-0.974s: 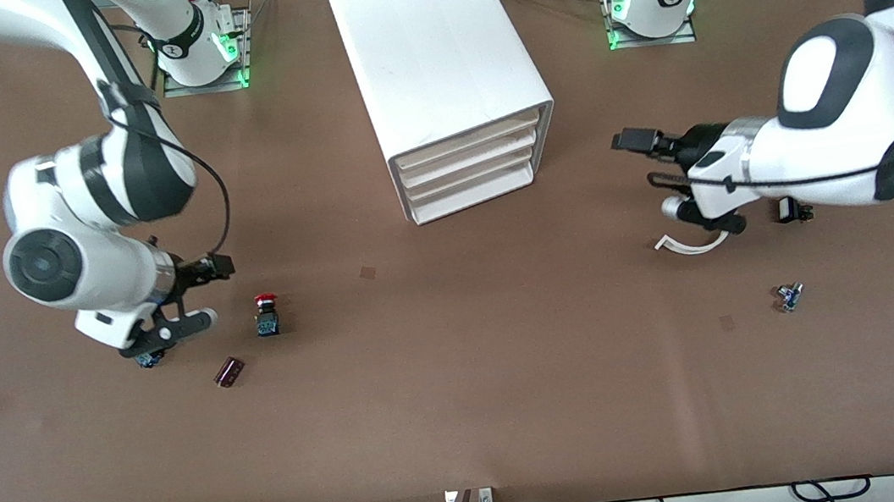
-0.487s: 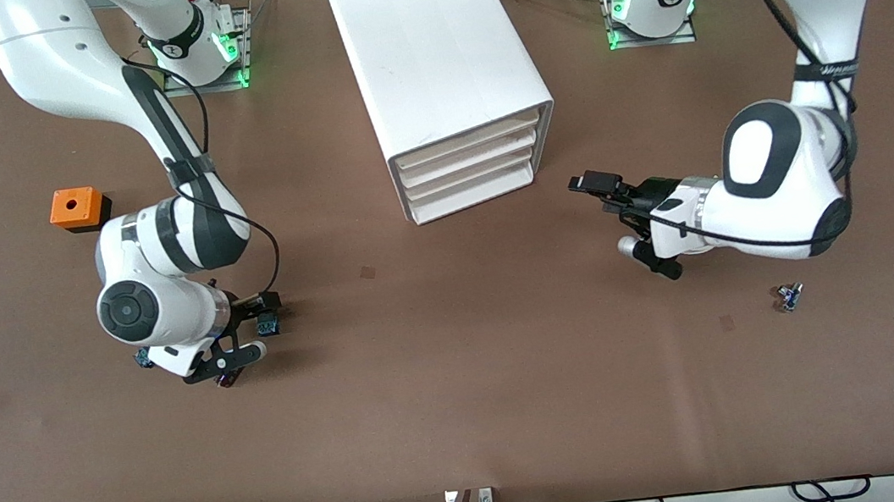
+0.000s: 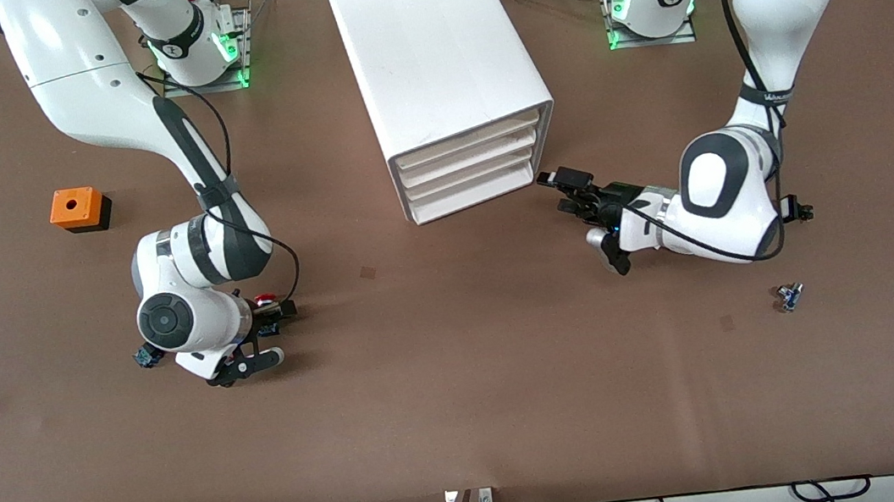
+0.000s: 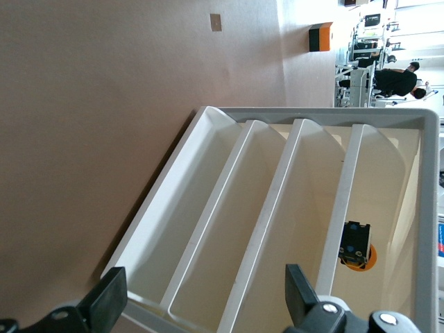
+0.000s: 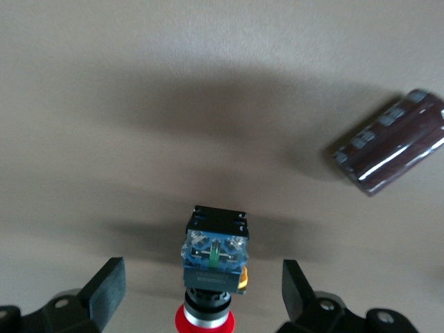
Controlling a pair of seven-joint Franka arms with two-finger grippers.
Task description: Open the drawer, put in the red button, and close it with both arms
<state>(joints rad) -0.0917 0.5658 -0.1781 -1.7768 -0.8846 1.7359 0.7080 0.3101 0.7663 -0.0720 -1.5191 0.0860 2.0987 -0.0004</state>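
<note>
One red button (image 5: 211,277) lying on the bench (image 3: 463,385), between the spread fingers of the right gripper (image 3: 274,334), untouched. Four white drawers, top drawer (image 3: 471,139) open; left gripper (image 3: 576,188) just beside them, fingers apart, empty.

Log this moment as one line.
left gripper: open, at drawer | right gripper: open, around red button | drawer: open

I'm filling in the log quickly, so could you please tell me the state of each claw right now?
Left claw: open, empty, at the cabinet front.
Right claw: open, empty, straddling the red button.
</note>
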